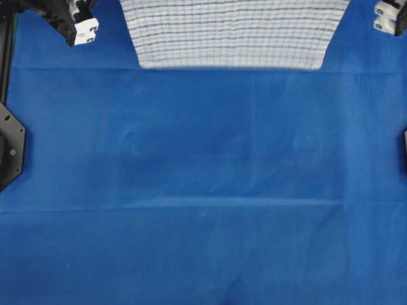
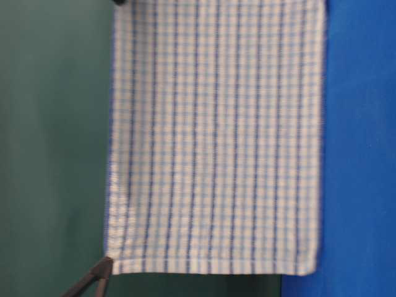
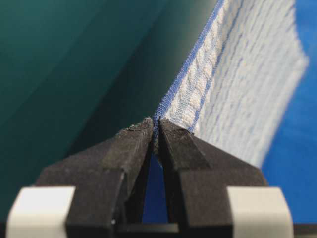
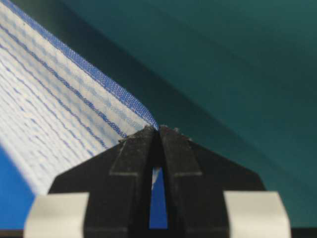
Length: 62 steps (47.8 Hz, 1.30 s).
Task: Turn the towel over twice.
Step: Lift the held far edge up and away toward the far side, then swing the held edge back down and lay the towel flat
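The towel (image 1: 235, 32), white with thin blue stripes, hangs upright over the far side of the table, stretched between both grippers. From the table-level view the towel (image 2: 216, 136) is a flat sheet, with its lower hem close to the blue covering. My left gripper (image 3: 157, 126) is shut on one upper corner of the towel (image 3: 237, 74). My right gripper (image 4: 159, 130) is shut on the other upper corner of the towel (image 4: 54, 94). Their white finger mounts flank the cloth in the overhead view, the left gripper (image 1: 84, 30) and the right gripper (image 1: 386, 16).
The blue table covering (image 1: 203, 190) spreads flat with faint creases in front of the towel. Black arm bases sit at the left edge (image 1: 9, 146) and the right edge (image 1: 404, 146). A teal wall (image 2: 49, 124) stands behind the table.
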Tool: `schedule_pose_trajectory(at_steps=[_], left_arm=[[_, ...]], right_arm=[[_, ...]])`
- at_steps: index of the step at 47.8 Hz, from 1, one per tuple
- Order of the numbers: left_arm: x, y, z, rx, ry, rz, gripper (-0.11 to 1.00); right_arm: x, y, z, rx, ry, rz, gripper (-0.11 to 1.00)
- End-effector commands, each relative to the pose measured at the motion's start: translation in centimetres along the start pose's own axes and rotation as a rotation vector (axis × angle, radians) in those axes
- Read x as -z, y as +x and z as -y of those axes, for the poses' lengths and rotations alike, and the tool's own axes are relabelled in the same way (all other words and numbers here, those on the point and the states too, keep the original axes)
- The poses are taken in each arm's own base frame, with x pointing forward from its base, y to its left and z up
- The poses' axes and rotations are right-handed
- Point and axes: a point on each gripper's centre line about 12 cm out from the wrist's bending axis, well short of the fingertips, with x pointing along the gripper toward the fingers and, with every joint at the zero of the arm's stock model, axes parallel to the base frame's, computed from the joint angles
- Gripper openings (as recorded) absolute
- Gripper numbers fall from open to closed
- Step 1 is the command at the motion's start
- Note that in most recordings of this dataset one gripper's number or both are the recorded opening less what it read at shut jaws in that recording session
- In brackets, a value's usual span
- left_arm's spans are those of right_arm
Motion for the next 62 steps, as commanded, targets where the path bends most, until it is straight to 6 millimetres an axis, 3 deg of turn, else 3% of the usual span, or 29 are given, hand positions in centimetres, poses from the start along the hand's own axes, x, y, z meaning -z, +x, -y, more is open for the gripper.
schedule_pose_trajectory(at_steps=[1, 14, 24, 37, 48, 62], left_arm=[[-1.8, -0.6, -0.1, -0.003, 0.01, 0.05, 0.04], [-2.1, -0.6, -0.2, -0.001, 0.014, 0.042, 0.04], [0.3, -0.3, 1.5, 0.065, 0.024, -0.082, 0.04], [7.3, -0.5, 8.4, 0.273, 0.032, -0.267, 0.04], [12.8, -1.0, 14.6, 0.432, 0.004, -0.353, 0.04], [16.9, -2.8, 20.8, 0.589, 0.002, -0.478, 0.04]], right_arm=[[-1.7, -0.8, 0.0, 0.001, -0.005, 0.045, 0.05], [-1.6, -1.0, -0.3, -0.013, -0.003, 0.034, 0.05], [0.7, -0.8, -1.7, -0.068, 0.033, -0.076, 0.05], [7.9, -1.5, -6.9, -0.26, 0.127, -0.293, 0.05], [12.5, -2.4, -11.6, -0.41, 0.117, -0.489, 0.05], [17.3, -4.3, -17.2, -0.548, 0.064, -0.693, 0.05]])
